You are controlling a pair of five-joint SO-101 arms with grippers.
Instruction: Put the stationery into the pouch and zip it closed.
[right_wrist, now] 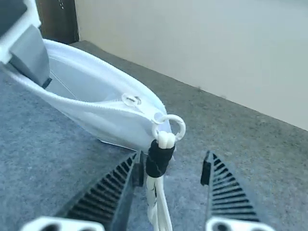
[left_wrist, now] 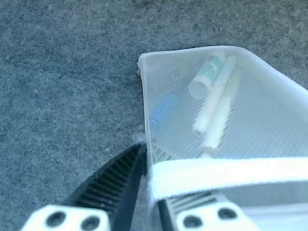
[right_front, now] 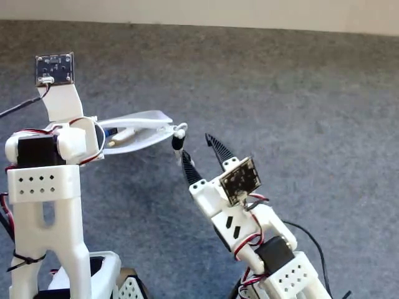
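Observation:
A white translucent mesh pouch (left_wrist: 250, 125) has one end clamped in my left gripper (left_wrist: 150, 168), which is shut on its white edge band. Inside lie white pens (left_wrist: 214, 103), a small tube (left_wrist: 207, 77) and a blue item (left_wrist: 166, 106). In the high view the pouch (right_front: 140, 128) sticks out from the left arm (right_front: 68, 140), its mouth gaping. Its zip pull (right_wrist: 159, 156), a white cord with a black wrap, hangs from the ring (right_wrist: 173, 126) at the far end. My right gripper (right_wrist: 172, 159) is open around this pull, which sits close to one finger (right_wrist: 115, 180). From above, the right gripper (right_front: 197, 147) stands at the pull (right_front: 178, 141).
Grey carpet-like table surface (right_front: 299, 93) spreads out all around, with a pale wall (right_wrist: 216, 43) along its far edge. The left arm's white tower (right_front: 47, 205) rises at the near left, and the right arm's base and cables (right_front: 280, 261) are at the near right.

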